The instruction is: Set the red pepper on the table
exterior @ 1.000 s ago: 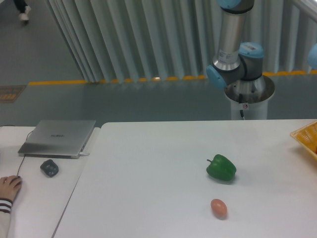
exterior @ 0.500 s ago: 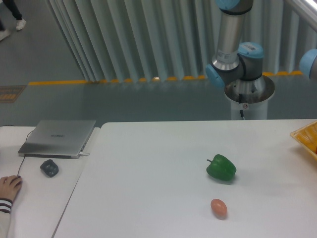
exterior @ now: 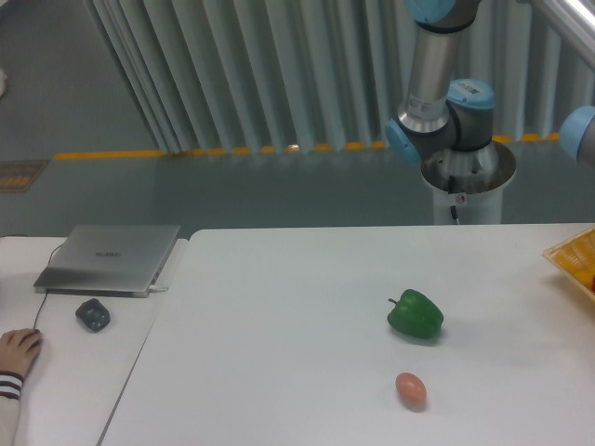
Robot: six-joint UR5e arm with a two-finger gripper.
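The large white table fills the lower part of the view. I cannot make out the red pepper; only a thin red sliver shows at the right frame edge by the yellow basket, too small to identify. The arm's base and grey upper link stand behind the table, and a blue joint shows at the right edge. The gripper is out of view past the right edge.
A green bell pepper lies right of the table's middle, with a pinkish-orange egg-shaped thing in front of it. At left a narrower desk holds a grey laptop and mouse; a person's hand rests there.
The blue joint at the right edge has come further into view, leftward and down. The walking person at top left has almost left the frame. The things on the table have not moved.
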